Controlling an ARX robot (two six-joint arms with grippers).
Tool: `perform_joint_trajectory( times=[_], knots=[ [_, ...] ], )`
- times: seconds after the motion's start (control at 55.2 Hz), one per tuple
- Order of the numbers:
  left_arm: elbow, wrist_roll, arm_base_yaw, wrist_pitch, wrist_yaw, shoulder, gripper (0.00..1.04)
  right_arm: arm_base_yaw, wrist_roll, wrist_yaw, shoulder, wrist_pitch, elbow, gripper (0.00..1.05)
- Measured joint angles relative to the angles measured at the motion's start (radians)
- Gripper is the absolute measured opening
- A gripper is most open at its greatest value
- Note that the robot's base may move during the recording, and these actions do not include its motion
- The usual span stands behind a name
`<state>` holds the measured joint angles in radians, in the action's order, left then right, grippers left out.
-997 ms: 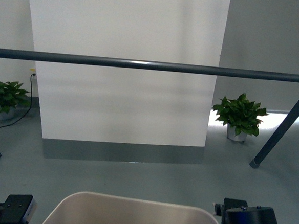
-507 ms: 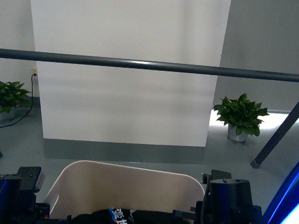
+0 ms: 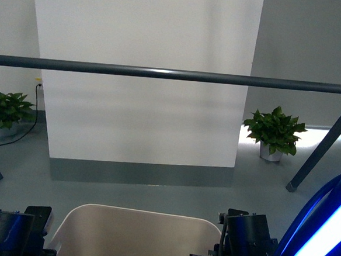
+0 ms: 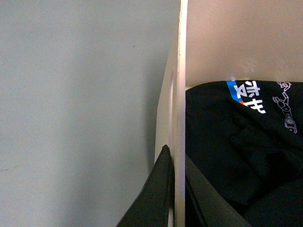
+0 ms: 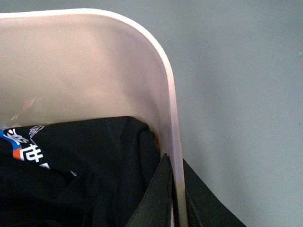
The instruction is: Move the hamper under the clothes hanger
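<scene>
The left claw and right claw each pinch a side wall of the beige plastic rectangular hamper, one finger inside, one outside. Holding a black printed garment, the hamper has risen into view in the past second, then dipped slightly. It remains short of the dark grey metal clothes hanger; forward travel likely follows.

The front view's lower edge cuts off the hamper, its left edge the clothes hanger.
</scene>
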<state>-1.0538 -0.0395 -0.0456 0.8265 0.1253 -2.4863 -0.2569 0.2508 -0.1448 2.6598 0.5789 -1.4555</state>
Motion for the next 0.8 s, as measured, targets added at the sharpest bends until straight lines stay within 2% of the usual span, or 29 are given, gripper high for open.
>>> perform_joint_trajectory(
  times=[0.616,0.743,0.797],
  knots=[
    [-0.008,-0.048,-0.019,-0.068,0.006,-0.069,0.05,-0.002,-0.029,0.023,0.063,-0.084,-0.113,0.03],
    [-0.008,-0.049,-0.023,-0.076,-0.017,-0.072,0.22,-0.003,-0.029,0.019,0.067,-0.084,-0.118,0.03],
    [-0.008,-0.05,-0.026,-0.076,-0.025,-0.073,0.28,-0.003,-0.025,0.014,0.068,-0.084,-0.119,0.09]
  ],
)
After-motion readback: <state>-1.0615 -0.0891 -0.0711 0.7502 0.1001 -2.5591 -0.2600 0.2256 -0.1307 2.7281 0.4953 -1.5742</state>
